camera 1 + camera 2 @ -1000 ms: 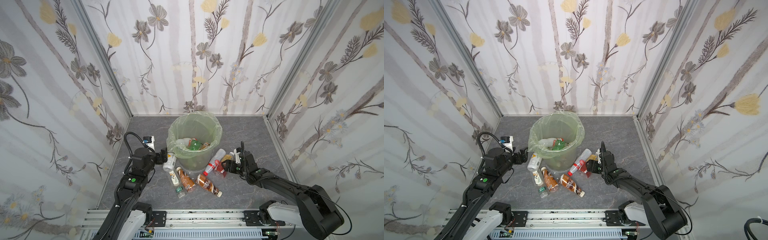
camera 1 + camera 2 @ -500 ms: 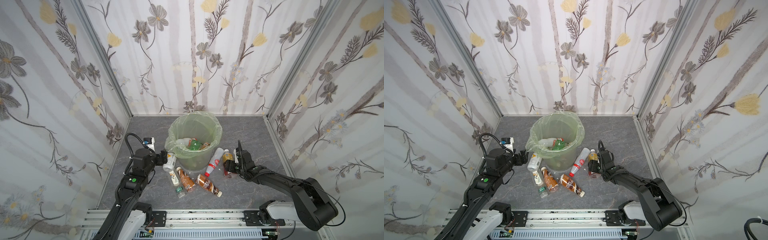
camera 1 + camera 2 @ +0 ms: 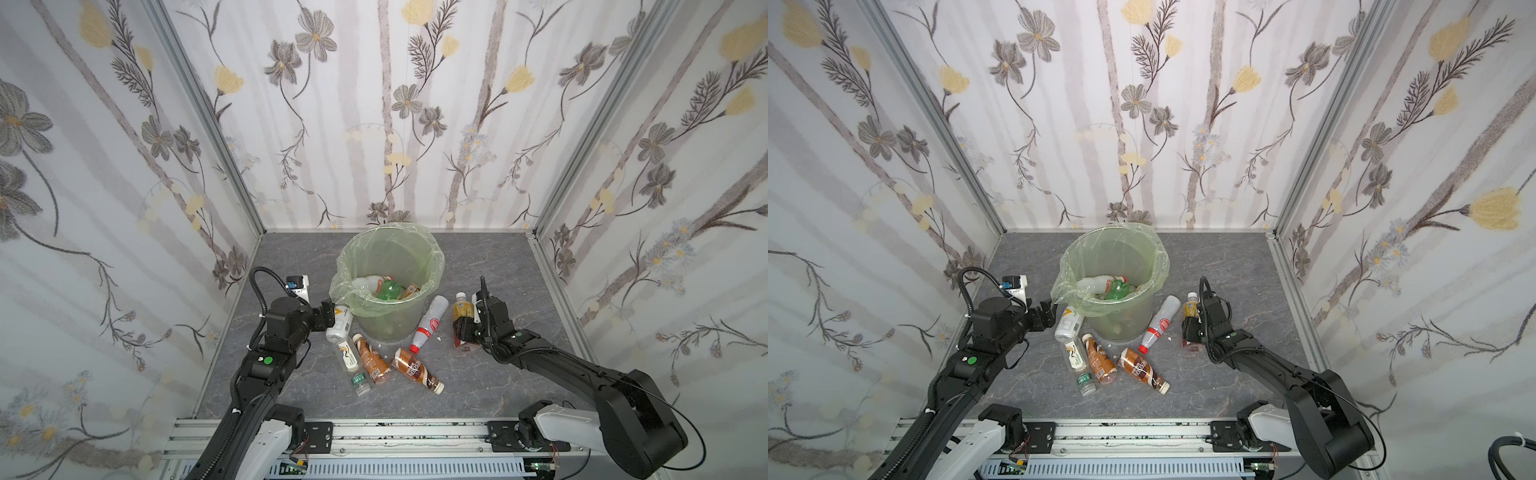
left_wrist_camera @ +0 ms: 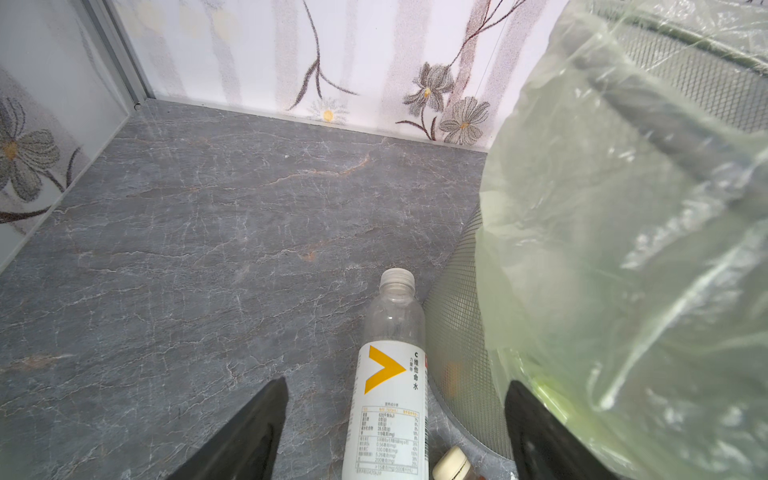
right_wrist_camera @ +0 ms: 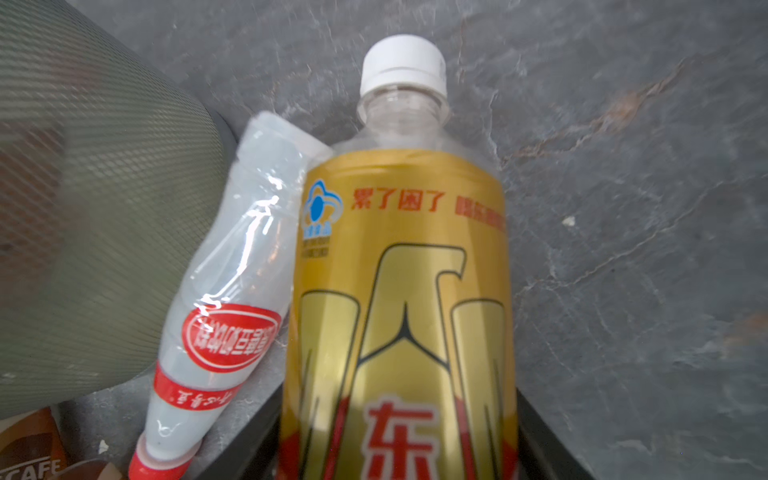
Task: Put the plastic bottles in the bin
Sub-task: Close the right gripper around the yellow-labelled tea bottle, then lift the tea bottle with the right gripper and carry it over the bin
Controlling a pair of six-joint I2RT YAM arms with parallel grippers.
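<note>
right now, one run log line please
left gripper jaws open above white bottle | right gripper jaws on gold-label bottle | bin part filled

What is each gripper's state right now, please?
Left gripper: open, above the white bottle, not gripping.
Right gripper: closed on the gold-label bottle.

The bin (image 3: 388,322) stands mid-desk (image 3: 478,257) with several bottles (image 3: 386,289) inside. A vitamin-water bottle (image 3: 340,322) lies just left of it, by the left end effector (image 3: 331,315). Nearer lie a small bottle (image 3: 348,357) and two coffee bottles (image 3: 372,363) (image 3: 413,370). On the right, a crushed bottle (image 3: 430,322) leans on the bin, clear of the energy-drink bottle (image 3: 462,311) within the right end effector (image 3: 465,332).
</note>
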